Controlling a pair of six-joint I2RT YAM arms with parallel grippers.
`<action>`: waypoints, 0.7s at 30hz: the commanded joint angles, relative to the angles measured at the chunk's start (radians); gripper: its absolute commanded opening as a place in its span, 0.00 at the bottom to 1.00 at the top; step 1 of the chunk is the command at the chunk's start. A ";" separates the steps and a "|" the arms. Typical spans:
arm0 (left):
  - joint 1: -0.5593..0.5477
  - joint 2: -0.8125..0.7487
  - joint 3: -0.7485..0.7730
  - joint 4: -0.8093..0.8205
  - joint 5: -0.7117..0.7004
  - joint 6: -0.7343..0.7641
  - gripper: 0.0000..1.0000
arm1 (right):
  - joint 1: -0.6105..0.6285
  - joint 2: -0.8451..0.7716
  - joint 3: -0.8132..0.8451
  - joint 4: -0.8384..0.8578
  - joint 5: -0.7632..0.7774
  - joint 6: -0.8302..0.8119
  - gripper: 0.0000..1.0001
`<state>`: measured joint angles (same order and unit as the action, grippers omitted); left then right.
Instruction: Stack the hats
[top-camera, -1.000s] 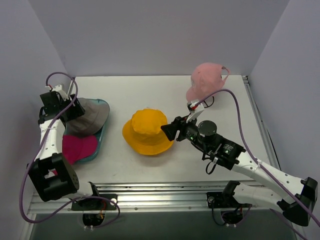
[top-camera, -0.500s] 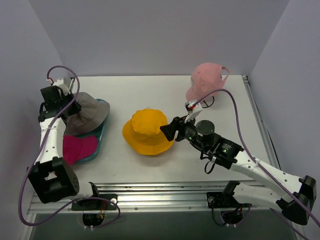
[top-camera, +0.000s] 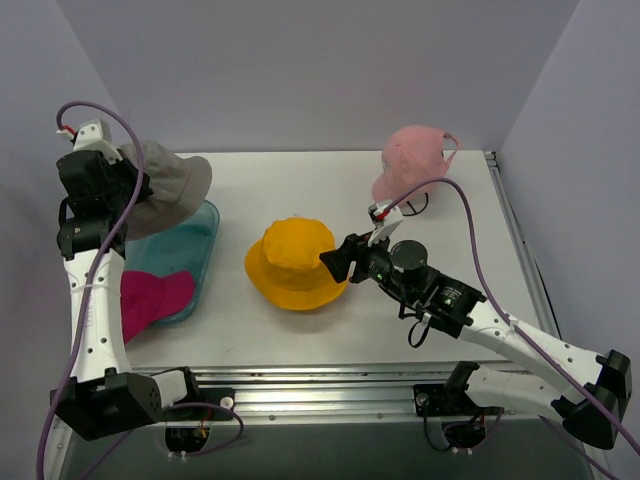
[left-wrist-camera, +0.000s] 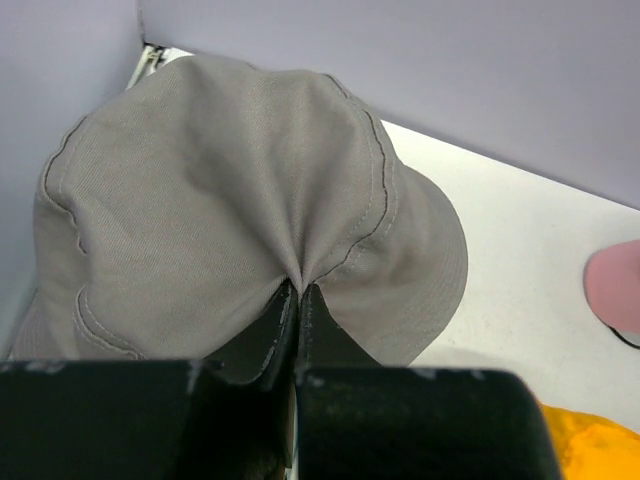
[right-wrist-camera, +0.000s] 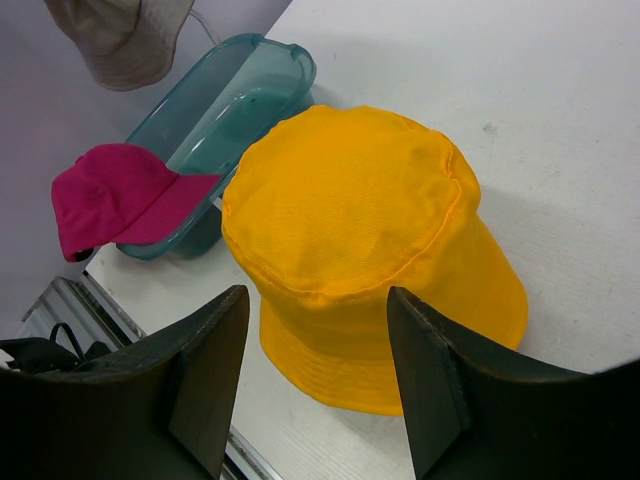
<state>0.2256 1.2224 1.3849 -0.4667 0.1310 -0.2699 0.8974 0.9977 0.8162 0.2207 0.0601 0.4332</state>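
While top view shows left gripper (top-camera: 128, 185) holding grey bucket hat (top-camera: 172, 182) aloft far left, yellow bucket hat (top-camera: 293, 262) sits centre; left wrist: jaws pinch a fabric fold; right wrist: right gripper (right-wrist-camera: 318, 297) spread, empty, beside yellow; best to centre crowns before releasing

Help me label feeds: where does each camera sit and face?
Top external: above, behind, looking down on the table; left arm, right arm show.
Left wrist: along shut left end effector at the pinched grey bucket hat.
Right wrist: past open right end effector, down at the yellow bucket hat.
Shared: both wrist views show both hats.
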 joint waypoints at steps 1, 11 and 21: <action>-0.045 -0.040 0.065 -0.012 0.001 -0.038 0.02 | 0.003 -0.021 0.012 0.037 0.015 -0.017 0.53; -0.297 -0.118 0.069 0.042 0.019 -0.147 0.02 | 0.003 -0.054 0.009 0.032 0.036 -0.019 0.53; -0.560 -0.078 0.100 -0.015 -0.011 -0.095 0.02 | 0.005 -0.074 -0.002 0.032 0.086 -0.019 0.53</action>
<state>-0.3016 1.1496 1.4464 -0.4934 0.1337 -0.3843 0.8974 0.9394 0.8162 0.2207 0.1089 0.4221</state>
